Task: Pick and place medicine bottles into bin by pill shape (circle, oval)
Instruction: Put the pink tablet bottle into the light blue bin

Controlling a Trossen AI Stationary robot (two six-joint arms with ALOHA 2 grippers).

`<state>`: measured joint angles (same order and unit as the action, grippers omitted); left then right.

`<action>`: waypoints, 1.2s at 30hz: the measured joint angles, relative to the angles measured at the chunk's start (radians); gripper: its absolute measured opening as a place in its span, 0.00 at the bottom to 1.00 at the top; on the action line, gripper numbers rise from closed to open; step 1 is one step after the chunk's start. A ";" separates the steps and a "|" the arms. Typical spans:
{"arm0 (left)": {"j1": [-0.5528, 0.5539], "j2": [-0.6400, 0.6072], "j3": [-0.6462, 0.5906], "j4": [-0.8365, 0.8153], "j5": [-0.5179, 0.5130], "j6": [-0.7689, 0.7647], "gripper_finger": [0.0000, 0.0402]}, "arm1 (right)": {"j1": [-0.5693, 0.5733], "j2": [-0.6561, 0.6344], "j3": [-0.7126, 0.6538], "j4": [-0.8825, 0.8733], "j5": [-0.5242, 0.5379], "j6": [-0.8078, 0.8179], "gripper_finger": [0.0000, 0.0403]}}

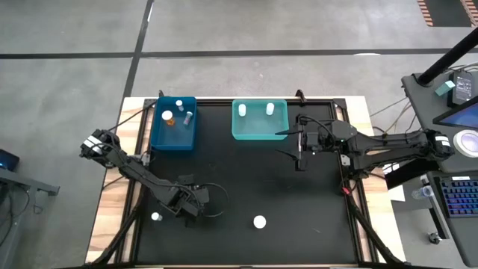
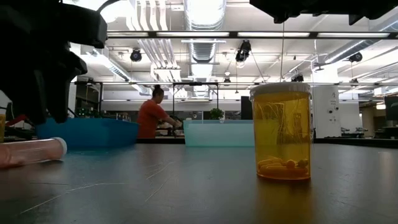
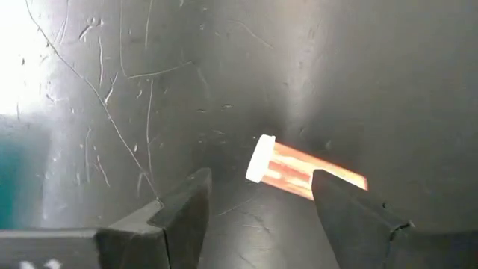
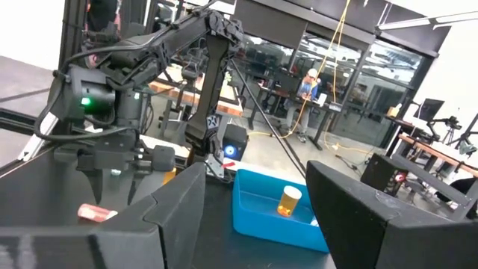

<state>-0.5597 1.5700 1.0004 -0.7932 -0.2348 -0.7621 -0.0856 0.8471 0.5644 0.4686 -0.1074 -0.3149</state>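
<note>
— Left wrist view: what is lying between the fingers?
— A small amber-orange bottle (image 3: 302,169) with a white cap is lying on its side on the black bench (image 3: 224,90), just ahead of the left gripper (image 3: 258,217). Its fingers (image 3: 187,217) are standing wide apart and are touching nothing.
— And the other bottle out on the bench?
— An upright amber one (image 2: 281,132) with a pale cap and a few pills showing at its bottom is standing well apart from both grippers.
— Where is the right gripper (image 1: 301,142)?
— It is hovering just beside the teal bin (image 1: 258,119), fingers spread, holding nothing. White-capped bottles are sitting in that bin and in the blue bin (image 1: 173,124).
</note>
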 joint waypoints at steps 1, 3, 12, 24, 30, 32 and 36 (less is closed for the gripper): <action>0.003 0.000 0.005 0.001 0.010 -0.029 0.54 | 0.000 0.000 0.000 0.000 0.000 0.000 0.56; 0.008 0.000 0.010 0.004 0.051 -0.108 0.54 | 0.000 0.000 0.000 0.000 0.001 0.001 0.56; -0.018 0.034 0.007 0.051 0.132 -0.571 0.54 | 0.000 0.000 0.000 -0.010 0.001 0.000 0.56; -0.011 0.172 0.013 0.090 0.106 -0.672 0.53 | 0.000 0.000 0.000 -0.024 0.001 -0.013 0.56; -0.011 0.162 0.009 0.074 0.103 -0.650 0.38 | 0.000 0.000 0.000 -0.023 0.002 -0.013 0.56; -0.011 0.155 0.007 0.069 0.097 -0.645 0.31 | 0.000 0.000 0.000 -0.023 0.002 -0.013 0.56; -0.008 0.144 0.007 0.069 0.089 -0.621 0.18 | 0.000 0.000 0.000 -0.023 0.002 -0.012 0.56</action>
<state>-0.5675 1.7143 1.0073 -0.7246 -0.1456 -1.3828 -0.0860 0.8471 0.5644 0.4454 -0.1051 -0.3271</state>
